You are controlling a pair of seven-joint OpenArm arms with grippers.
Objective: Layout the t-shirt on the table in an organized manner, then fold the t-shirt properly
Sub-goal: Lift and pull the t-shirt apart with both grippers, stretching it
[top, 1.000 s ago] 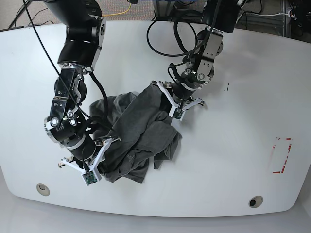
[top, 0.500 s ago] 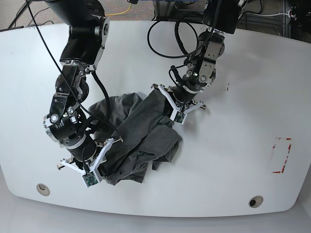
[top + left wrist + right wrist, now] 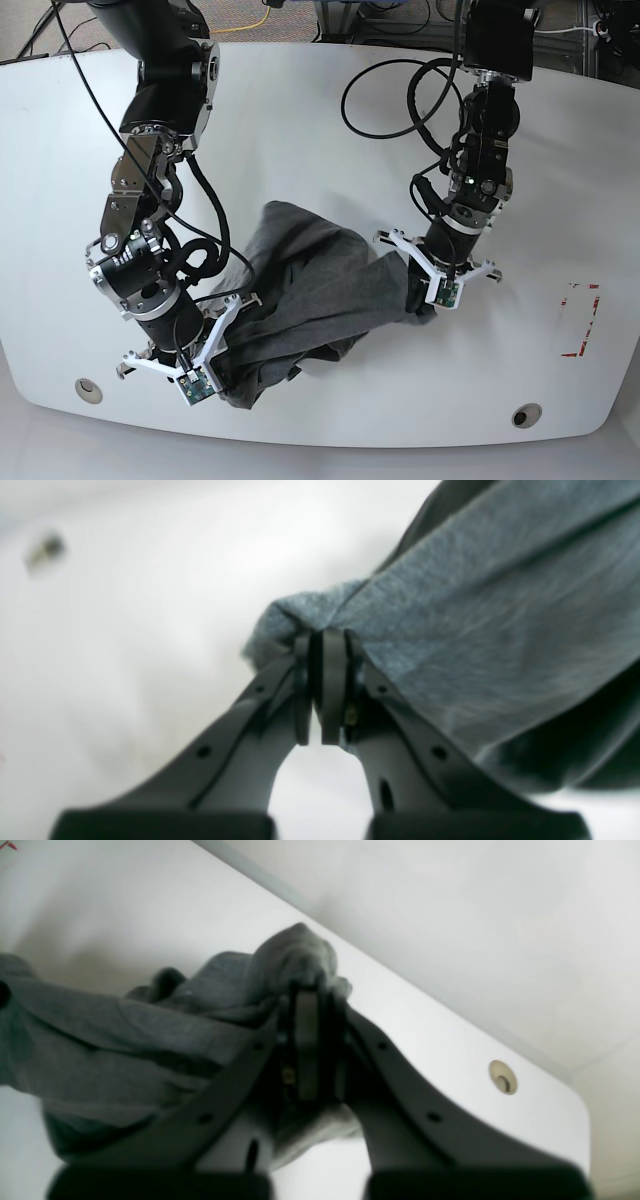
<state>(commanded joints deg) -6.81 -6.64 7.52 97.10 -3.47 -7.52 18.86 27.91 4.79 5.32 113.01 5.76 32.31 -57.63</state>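
- The t-shirt is bunched and stretched between the two arms over the middle of the table, so it is not yet laid out; the layout stage looks to be under way and folding has not begun.
- The left claw sits on the base view's right. Its wrist view shows the jaws closed tight on a small pinch of grey cloth, with the fabric fanning away in taut diagonal lines, which suggests the cloth is under pull from that grip.
- The right claw sits low on the base view's left, near the front edge of the table. Its wrist view shows the jaws closed on a thicker wad of cloth that bulges over the fingertips.
- Holding the garment at two well-separated points makes sense for spreading: pulling the grips apart should draw out the crumpled middle.
- Which part of the shirt each claw has (hem, sleeve or shoulder) cannot be told, since both wrist views are blurred close to the jaws.
- A round grommet hole lies near the right claw, apart from the cloth, and the red-tape mark is well off to the side, clear of the shirt.
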